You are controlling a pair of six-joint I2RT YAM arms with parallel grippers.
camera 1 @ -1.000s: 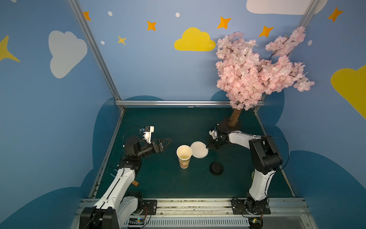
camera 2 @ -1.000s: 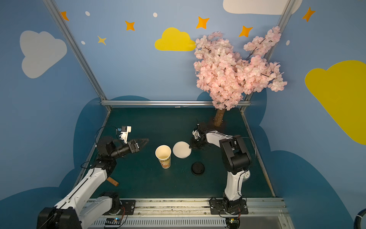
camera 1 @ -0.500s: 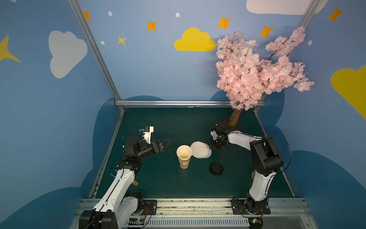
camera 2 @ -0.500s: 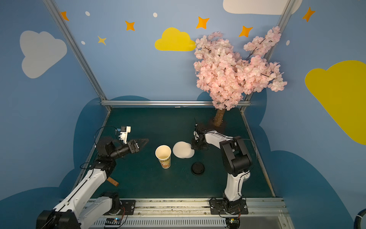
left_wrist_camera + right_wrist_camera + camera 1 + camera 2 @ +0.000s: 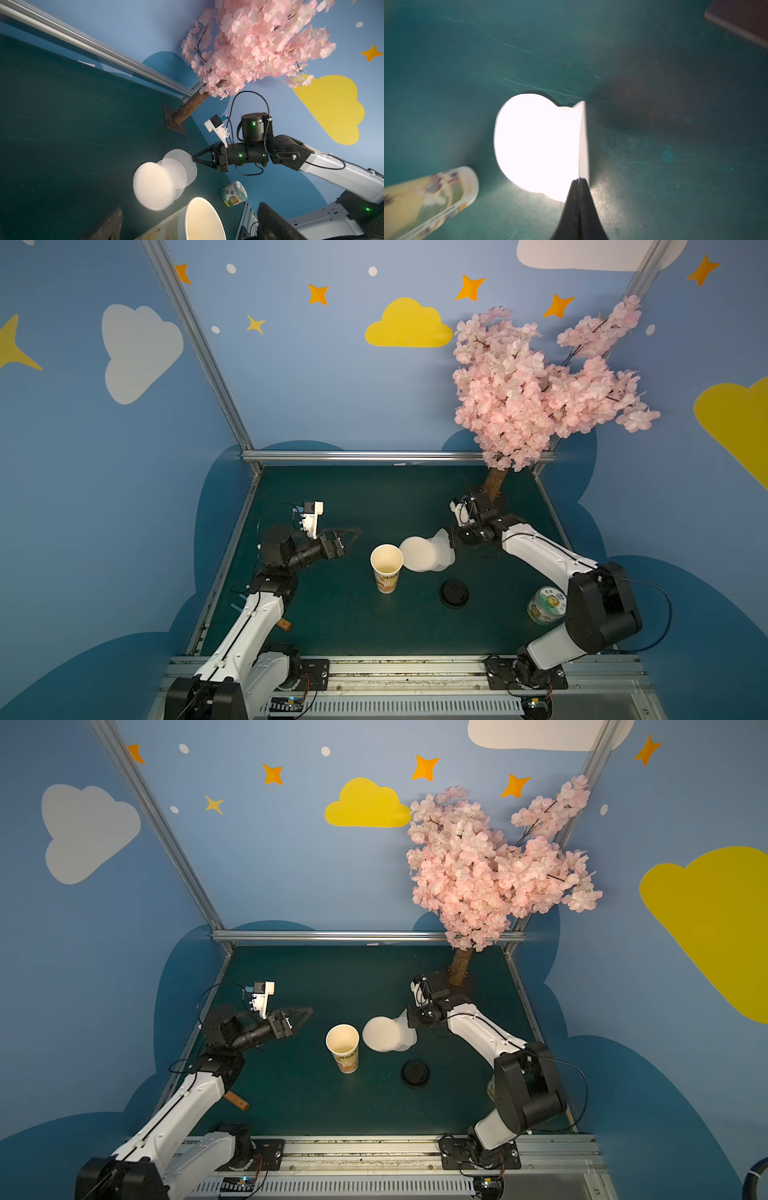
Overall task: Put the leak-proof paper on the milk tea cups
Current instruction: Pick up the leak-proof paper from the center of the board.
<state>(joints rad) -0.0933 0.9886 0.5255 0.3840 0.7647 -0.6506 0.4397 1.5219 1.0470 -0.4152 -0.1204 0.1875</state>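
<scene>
Sliding partway off the stack [image 5: 417, 558] since a second earlier, the top leak-proof paper [image 5: 444, 546] stood with one edge raised, pinched in the closed right gripper [image 5: 194, 161]. It lay just beside the upright milk tea cup [image 5: 387, 570] on the green table [image 5: 353, 497]. Across the cup, the left gripper [image 5: 352, 540] hovered wide and empty.

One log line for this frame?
phase: pick | right jaws: shut on paper disc edge | left jaws: open, empty | cup: upright, uncovered

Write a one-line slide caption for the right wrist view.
Right pincer shut on the edge of one leak-proof paper disc, tilted up from the white stack, printed cup nearby.
</scene>
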